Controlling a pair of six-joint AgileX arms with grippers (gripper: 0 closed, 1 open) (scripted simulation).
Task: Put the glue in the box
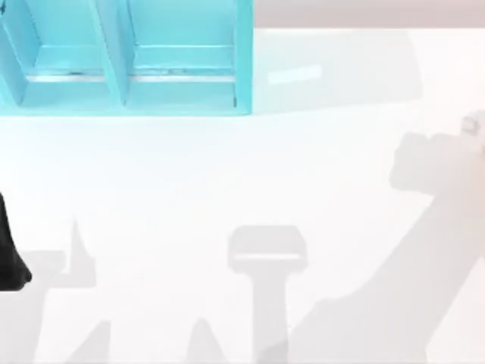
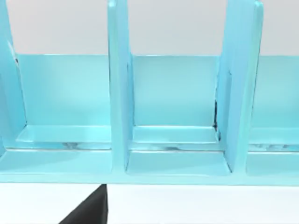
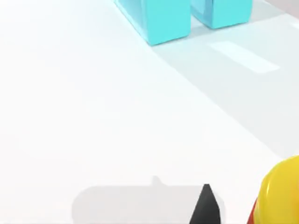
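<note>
The glue (image 3: 279, 193) shows as a rounded yellow body with a strip of red at its lower edge, close to the camera in the right wrist view. A dark tip of my right gripper (image 3: 205, 207) rises just beside it; I cannot tell whether they touch. The box (image 1: 129, 61) is turquoise, split by upright dividers into open compartments, and stands at the table's far left. In the left wrist view the box (image 2: 173, 140) is straight ahead and near, with a dark part of my left gripper (image 2: 88, 210) below its front edge. My left arm (image 1: 11, 250) is at the table's left edge.
The white table (image 1: 242, 189) stretches bare between the box and the arms, crossed by grey shadows of the arms. A pale small shape (image 1: 474, 125) sits at the right edge; what it is I cannot tell.
</note>
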